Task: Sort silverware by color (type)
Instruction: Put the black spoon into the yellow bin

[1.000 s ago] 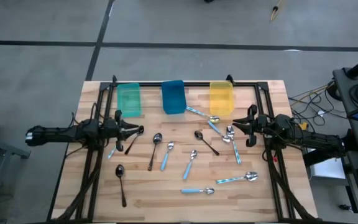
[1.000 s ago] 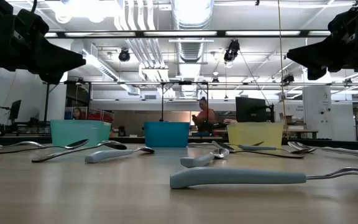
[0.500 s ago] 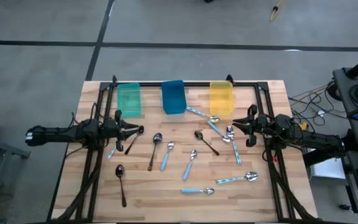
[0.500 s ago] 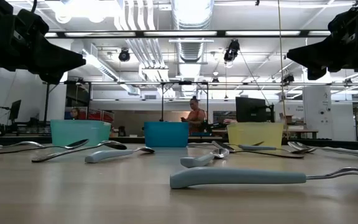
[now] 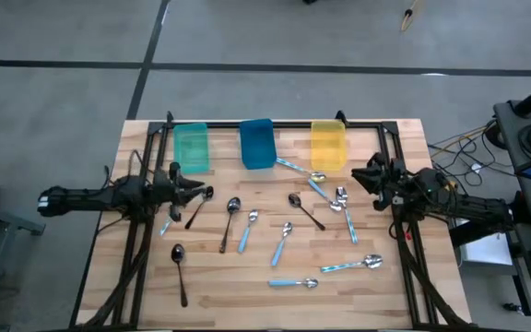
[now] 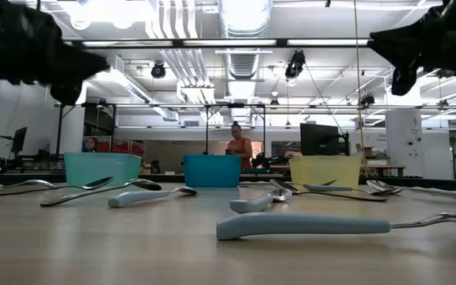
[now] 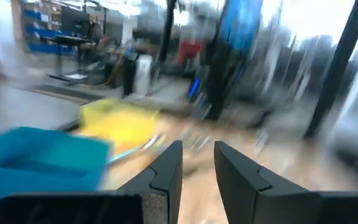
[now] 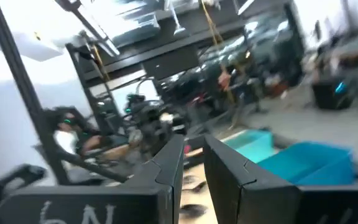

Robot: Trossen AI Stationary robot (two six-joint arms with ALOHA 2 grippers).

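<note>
the silverware lies scattered over the middle of the wooden counter, none of it in a bin: blue-handled spoons with silver bowls mostly toward the centre and right, among them a cluster of them close to the right arm, and dark spoons such as the dark one toward the front left and another dark spoon near the centre. one blue-handled spoon lies between the blue bin and the yellow bin, close to both; the teal bin stands at the left of the row.

by the look of it the sorting has not started; this is the opening reach. the left tool hovers above the counter's left side near a dark spoon, its fingers narrowly parted with nothing between them. the right tool hangs over the right side by the cluster, its fingers likewise set close together and empty.

the next move seems to call for wider fingers, a descent onto one handle, and a pick that does not drag neighbouring spoons.

both wrist views are smeared, so no spoon reads clearly there. in the low view the tools show only as dark shapes at the upper corners. which bin is meant for which type cannot be told.
</note>
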